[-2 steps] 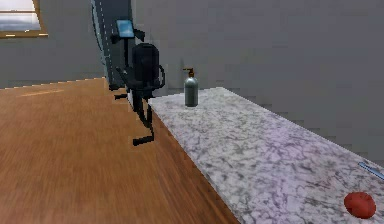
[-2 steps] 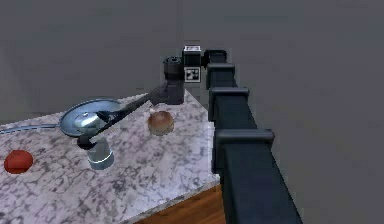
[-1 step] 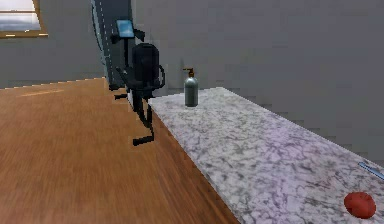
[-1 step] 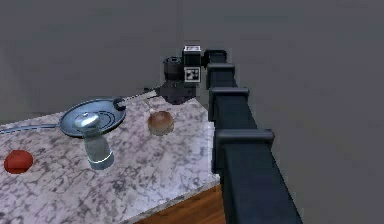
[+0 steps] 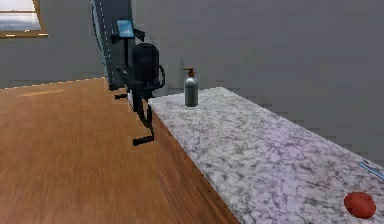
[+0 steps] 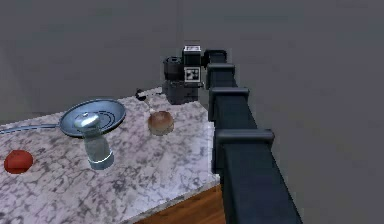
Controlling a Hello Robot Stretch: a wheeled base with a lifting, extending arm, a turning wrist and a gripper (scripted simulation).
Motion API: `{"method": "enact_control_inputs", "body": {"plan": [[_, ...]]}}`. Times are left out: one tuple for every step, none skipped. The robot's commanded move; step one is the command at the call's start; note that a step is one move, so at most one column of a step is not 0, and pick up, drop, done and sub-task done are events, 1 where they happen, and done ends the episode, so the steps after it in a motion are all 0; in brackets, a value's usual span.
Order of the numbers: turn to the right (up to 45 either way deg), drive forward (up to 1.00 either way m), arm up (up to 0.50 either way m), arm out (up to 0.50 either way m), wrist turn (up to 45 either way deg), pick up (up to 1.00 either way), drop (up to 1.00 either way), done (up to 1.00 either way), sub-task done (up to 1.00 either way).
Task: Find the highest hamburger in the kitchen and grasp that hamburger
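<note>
Pan [image 6: 92, 117] and glass [image 6: 100, 152] stand beside a brown lump [image 6: 160, 122].

A speckled grey-and-white marble worktop [image 5: 250, 150] stands on a wooden floor [image 5: 60, 150]. In the forward view, a slim grey bottle [image 5: 190, 90] stands upright at the worktop's far left corner. A round red thing [image 5: 360, 203] lies at the near right. In the arm side view, a round grey pan [image 6: 92, 117] sits left of centre. A pale glassy cylinder [image 6: 100, 152] stands upright just nearer. A round brown lump [image 6: 160, 122] lies to the pan's right, and a red lump [image 6: 18, 161] lies at the left edge.
</note>
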Motion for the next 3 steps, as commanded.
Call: {"method": "enact_control_inputs", "body": {"plan": [[0.0, 0.00, -0.12, 0.00, 0.0, 0.00, 0.00, 0.00, 0.00], [0.0, 0.00, 0.00, 0.00, 0.0, 1.00, 0.00, 0.00, 0.00], [0.0, 0.00, 0.10, 0.00, 0.0, 0.00, 0.00, 0.00, 0.00]]}}
